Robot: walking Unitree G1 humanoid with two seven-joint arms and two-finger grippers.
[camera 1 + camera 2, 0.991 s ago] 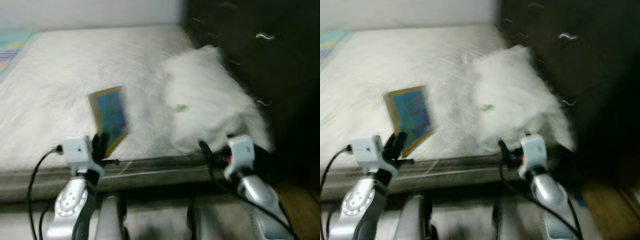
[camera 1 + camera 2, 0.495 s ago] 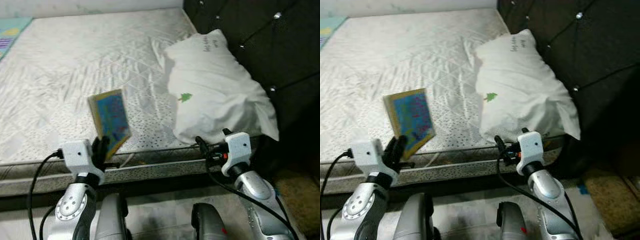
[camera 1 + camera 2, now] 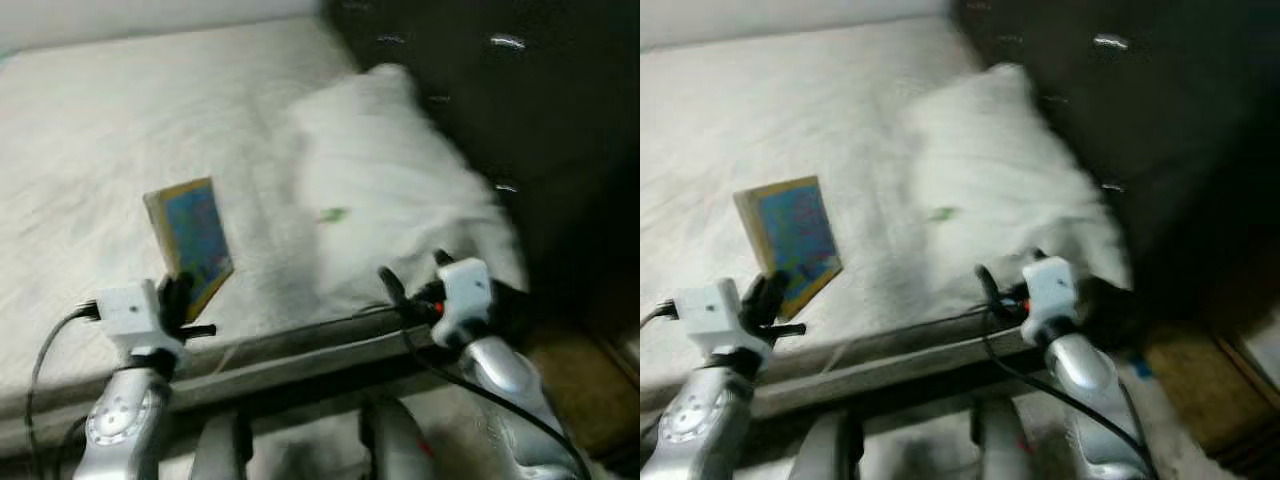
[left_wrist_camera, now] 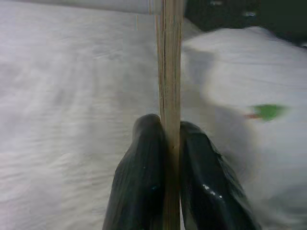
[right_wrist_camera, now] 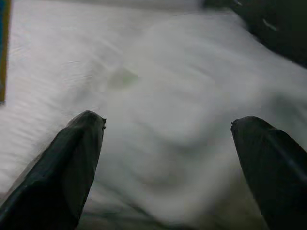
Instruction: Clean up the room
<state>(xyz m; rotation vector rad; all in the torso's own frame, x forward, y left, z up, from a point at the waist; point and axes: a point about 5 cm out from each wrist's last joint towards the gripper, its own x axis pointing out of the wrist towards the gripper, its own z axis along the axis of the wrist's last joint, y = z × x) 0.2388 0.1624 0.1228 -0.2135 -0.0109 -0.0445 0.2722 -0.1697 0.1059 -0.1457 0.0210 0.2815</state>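
My left gripper (image 4: pixel 165 143) is clenched on the thin book (image 3: pixel 190 240) above the mattress edge (image 3: pixel 300 335), my right gripper (image 5: pixel 172 158) gapes before the pillow (image 3: pixel 390 200), so I must next find where the book belongs.

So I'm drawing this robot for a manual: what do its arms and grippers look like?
Both arms are silver metal with rounded joints. Each wrist carries a white boxy block, and a black cable loops from it down along the arm. The left gripper and the right gripper each have two long, glossy black fingers with rounded tips. A small red mark sits beside the right wrist block.
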